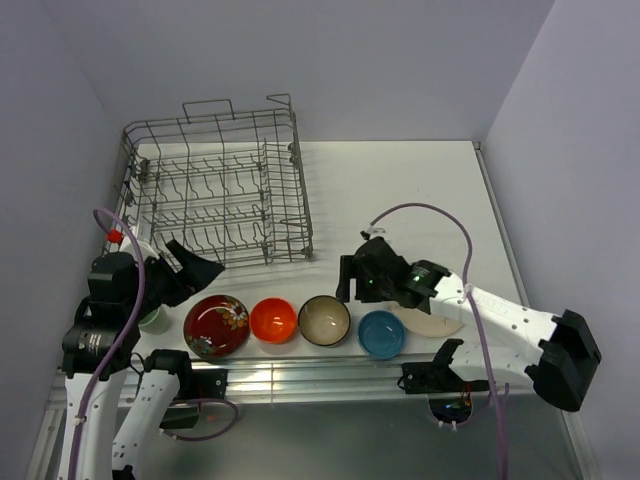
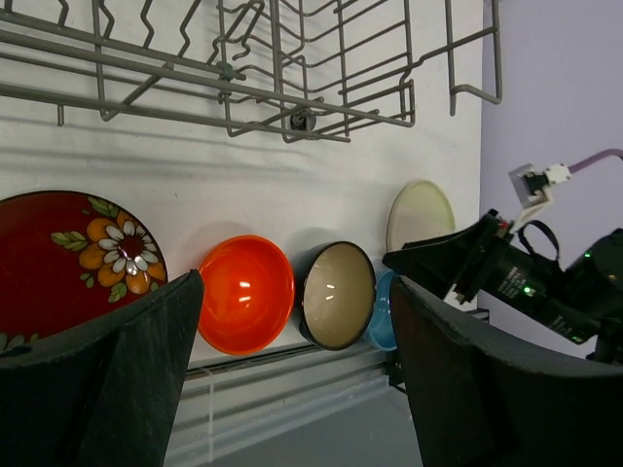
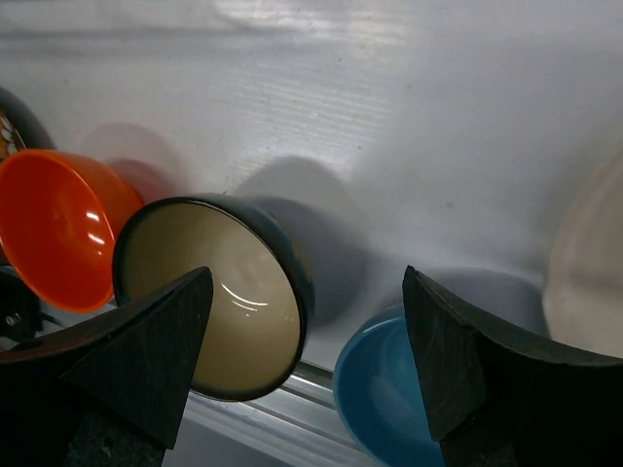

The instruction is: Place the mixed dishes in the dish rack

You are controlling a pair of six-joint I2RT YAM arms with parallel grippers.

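Hanging with its jaws spread wide and nothing between them, the right gripper (image 3: 307, 282) sits near the middle of the top view, just above the row of dishes. In its own wrist view the teal bowl (image 3: 219, 292), beige inside, lies at centre left beside one dark finger (image 3: 146, 360). The blue bowl (image 3: 389, 389) shows at the lower middle, the orange bowl (image 3: 54, 229) at the left edge and the cream plate (image 3: 589, 272) at the right edge.

The left gripper (image 1: 195, 268) is at the left of the top view, likewise released and empty. It hovers just in front of the near corner of the rack (image 1: 215, 190). Its wrist view has the red flowered bowl (image 2: 78, 258) at the left, and the orange and teal bowls in the gap between its fingers, lower down on the table (image 1: 420, 200).

From above, the dishes form a line across the lower half of the frame, left to right. They are the green cup (image 1: 155, 320), mostly hidden by the left arm (image 1: 110, 300), then the red, orange, teal and blue bowls. Last is the plate, partly under the right arm (image 1: 500, 315). All six stand on the white table, outside the grey wire rack in the upper left.
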